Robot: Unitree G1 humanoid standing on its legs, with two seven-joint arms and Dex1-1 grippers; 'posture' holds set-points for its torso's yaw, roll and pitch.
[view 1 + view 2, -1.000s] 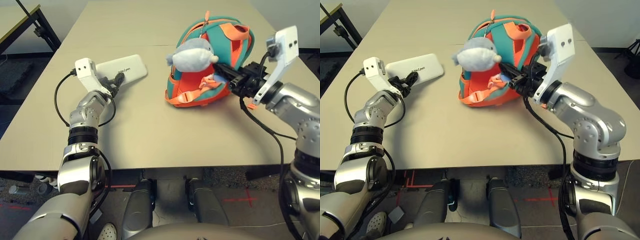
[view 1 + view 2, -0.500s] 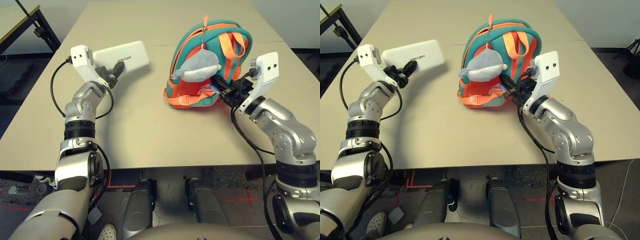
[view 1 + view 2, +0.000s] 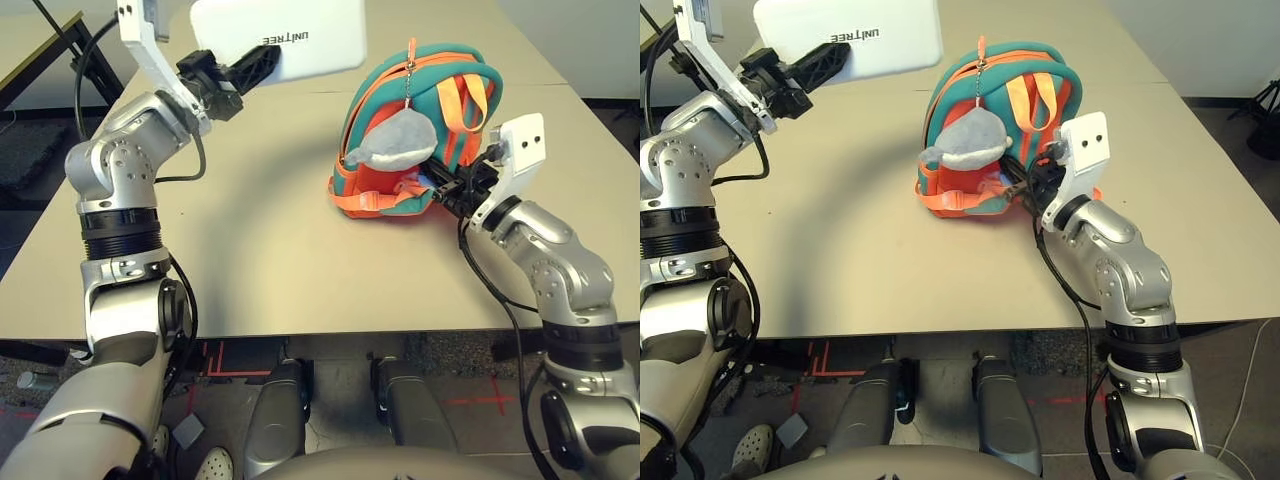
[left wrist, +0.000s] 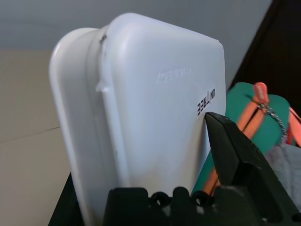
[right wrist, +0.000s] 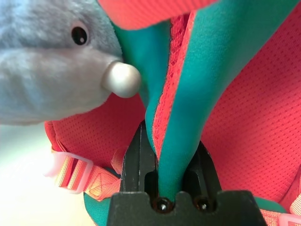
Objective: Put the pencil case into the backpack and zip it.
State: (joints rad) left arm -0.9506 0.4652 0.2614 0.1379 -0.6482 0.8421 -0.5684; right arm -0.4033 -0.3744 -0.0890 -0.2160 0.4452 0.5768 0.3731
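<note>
Case [image 3: 285,35] is off the desk [image 3: 250,240], held in the air by the left gripper [image 3: 262,62], whose black fingers clamp one long edge near its middle. It hangs high above the desk's far left part, well apart from the backpack [image 3: 420,130].

Its long axis runs roughly level, toward the backpack's side. One short end points that way; the broad face with the "UNITREE" lettering is turned toward the head camera.

Backpack stands upright on the desk, straps toward the robot, shark charm [image 3: 392,142] hanging from the top. The right gripper [image 5: 164,155] is nearly closed, pinching a fold of teal trim low on the backpack's side, apparently steadying it or holding the opening.

Progress, as a judgement: pickup done, backpack secured. Left to do: carry the case over, slide it in, release, zip.

Whether the zipper is open cannot be told from these views; no clear mouth shows.

Case probably needs tipping end-down to enter.
</note>
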